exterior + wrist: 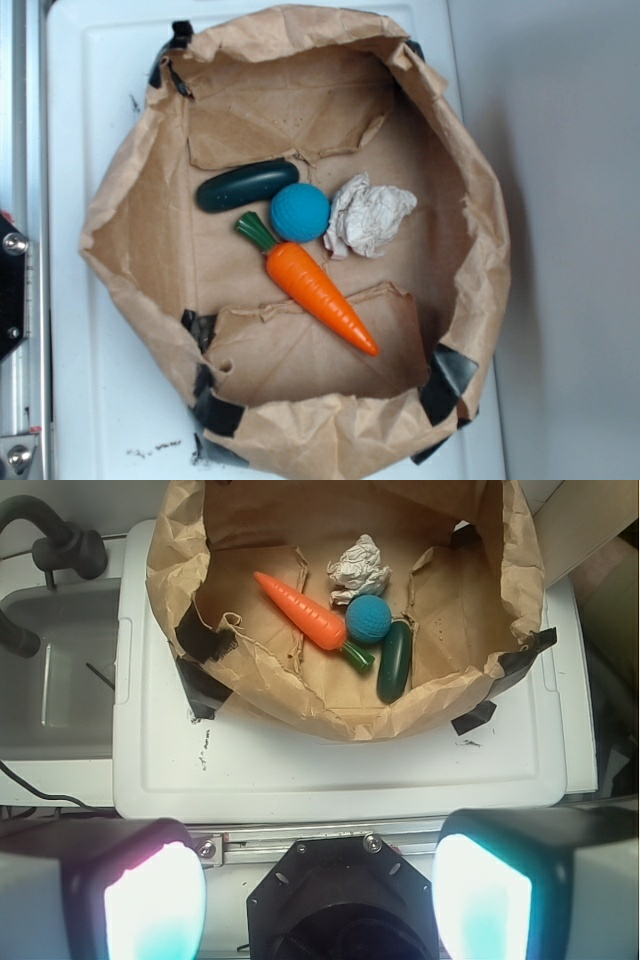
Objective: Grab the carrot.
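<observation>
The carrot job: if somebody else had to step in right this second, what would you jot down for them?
Tool: open, empty, back outside the paper bag, above the white lid's near edge; nothing held.
Carrot: lying flat on the bag floor, green stem end beside the blue ball, tip pointing away from the ball toward the bag's edge.
Nearby: dark green cucumber toy and crumpled paper wad, both next to the ball.
Done: nothing yet; carrot untouched.
Left: move over the bag, come down on the carrot's thick part, close, lift. Probably easiest away from the ball.
</observation>
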Available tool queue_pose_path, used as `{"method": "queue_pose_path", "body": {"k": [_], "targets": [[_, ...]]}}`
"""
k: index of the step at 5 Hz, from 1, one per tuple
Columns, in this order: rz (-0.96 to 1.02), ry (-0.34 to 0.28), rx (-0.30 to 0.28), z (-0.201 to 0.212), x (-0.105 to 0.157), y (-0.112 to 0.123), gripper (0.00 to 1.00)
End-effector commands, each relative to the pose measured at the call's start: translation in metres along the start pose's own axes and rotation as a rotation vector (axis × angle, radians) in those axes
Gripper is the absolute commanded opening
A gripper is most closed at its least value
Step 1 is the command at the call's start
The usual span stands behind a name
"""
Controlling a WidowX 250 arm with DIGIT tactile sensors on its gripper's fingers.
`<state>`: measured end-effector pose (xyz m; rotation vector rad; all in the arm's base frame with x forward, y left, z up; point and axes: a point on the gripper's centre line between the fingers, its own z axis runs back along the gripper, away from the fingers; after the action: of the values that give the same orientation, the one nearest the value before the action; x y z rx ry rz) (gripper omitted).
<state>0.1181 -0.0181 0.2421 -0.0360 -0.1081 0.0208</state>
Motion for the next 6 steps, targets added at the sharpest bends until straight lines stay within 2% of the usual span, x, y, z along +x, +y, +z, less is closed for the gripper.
{"method": "queue_pose_path", "body": {"k": [1,2,3,4,5,6], "targets": [[0.0,0.0,0.0,0.0,0.0,0.0,1.0],[0.024,-0.027,-0.03,-0.005,0.039,-0.006,1.0],[0.02,-0.033,-0.047,-0.015,0.068,-0.003,1.0],[-0.056,-0.029,-0.075,-0.026,0.082,0.0,1.0],[-0.309,-0.014,-0.065,-0.04,0.097,0.02,1.0],[-0.309,-0.014,-0.065,-0.04,0.097,0.02,1.0]]}}
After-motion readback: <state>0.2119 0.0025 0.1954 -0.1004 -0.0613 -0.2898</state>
